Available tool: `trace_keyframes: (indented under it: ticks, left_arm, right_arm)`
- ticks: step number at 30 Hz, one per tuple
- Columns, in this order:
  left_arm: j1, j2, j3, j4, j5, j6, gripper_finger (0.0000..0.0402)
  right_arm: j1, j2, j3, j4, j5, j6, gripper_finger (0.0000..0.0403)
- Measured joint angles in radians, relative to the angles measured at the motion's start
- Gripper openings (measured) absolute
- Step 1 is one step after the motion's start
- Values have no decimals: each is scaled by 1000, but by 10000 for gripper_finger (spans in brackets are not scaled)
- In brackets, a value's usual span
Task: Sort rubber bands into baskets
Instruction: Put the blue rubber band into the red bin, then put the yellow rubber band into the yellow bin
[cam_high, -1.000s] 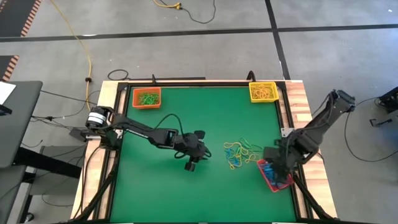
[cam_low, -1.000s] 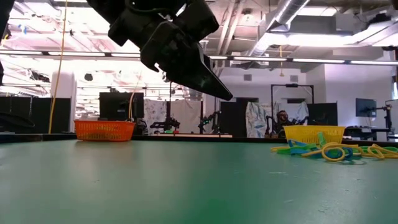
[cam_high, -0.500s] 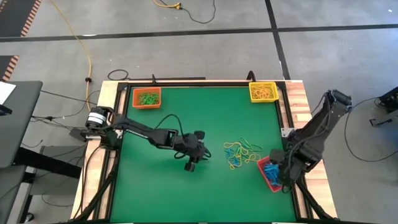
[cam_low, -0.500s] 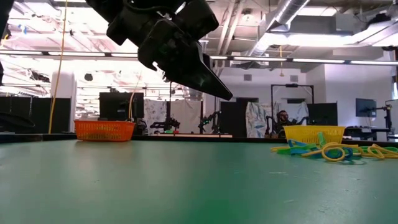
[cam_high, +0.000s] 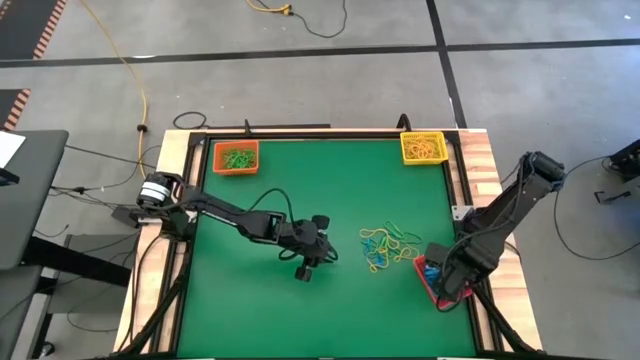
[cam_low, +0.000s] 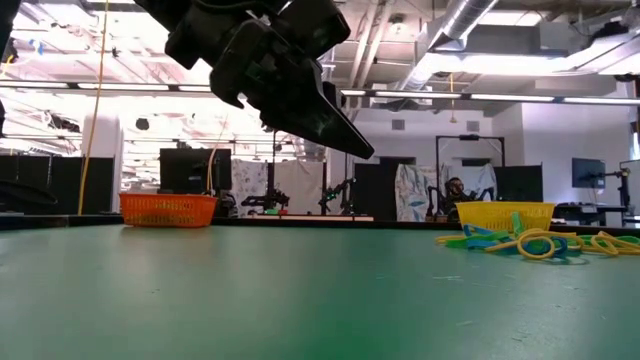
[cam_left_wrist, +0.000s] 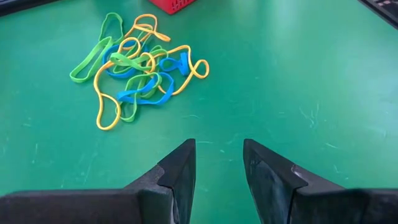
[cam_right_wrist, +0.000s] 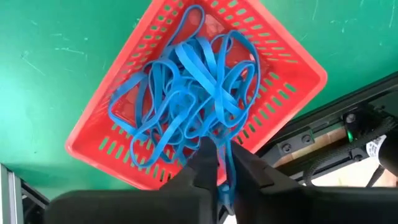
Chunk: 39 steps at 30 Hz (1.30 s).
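A loose pile of yellow, blue and green rubber bands (cam_high: 383, 248) (cam_left_wrist: 137, 68) lies on the green table right of centre. My left gripper (cam_high: 322, 254) (cam_left_wrist: 217, 152) hovers open just left of the pile, pointing at it, with nothing between its fingers. My right gripper (cam_high: 447, 282) (cam_right_wrist: 221, 167) hangs over the red basket (cam_high: 428, 272) (cam_right_wrist: 112, 152) at the table's right edge, shut on a blue band. The basket holds a tangle of blue bands (cam_right_wrist: 186, 87). The orange basket (cam_high: 236, 157) holds green bands. The yellow basket (cam_high: 423, 147) holds yellow ones. My right gripper has one strand of a blue rubber band (cam_right_wrist: 222, 155) between its two fingers (cam_right_wrist: 202, 163), which stand only a narrow gap apart. The fingers come from above, pointing down over the basket's edge. The band's other end lies slack on the blue tangle in the basket.
The orange basket sits at the far left corner and the yellow one at the far right corner. Wooden rails and dark frame bars (cam_right_wrist: 323, 140) border the mat beside the red basket. Bare green mat (cam_high: 260, 310) spreads around my left gripper.
My right gripper has sunk toward the red basket, shifted a little toward the table's near edge and turned about its wrist.
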Motion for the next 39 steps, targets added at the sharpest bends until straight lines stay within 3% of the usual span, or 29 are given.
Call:
trace_keyframes:
  ticks: [13, 25, 33, 39]
  left_arm:
    - [0, 0, 0, 0, -5, -17, 123]
    - [0, 0, 0, 1, -5, -21, 123]
    - [0, 0, 0, 1, -5, -23, 124]
    - [0, 1, 0, 2, -5, -25, 124]
  right_arm:
    - [1, 0, 0, 11, 1, 16, 153]
    - [-1, -1, 0, 50, 38, 16, 218]
    - [-27, -3, 1, 33, 53, -12, 227]
    - [-39, -29, 40, 67, 173, -58, 227]
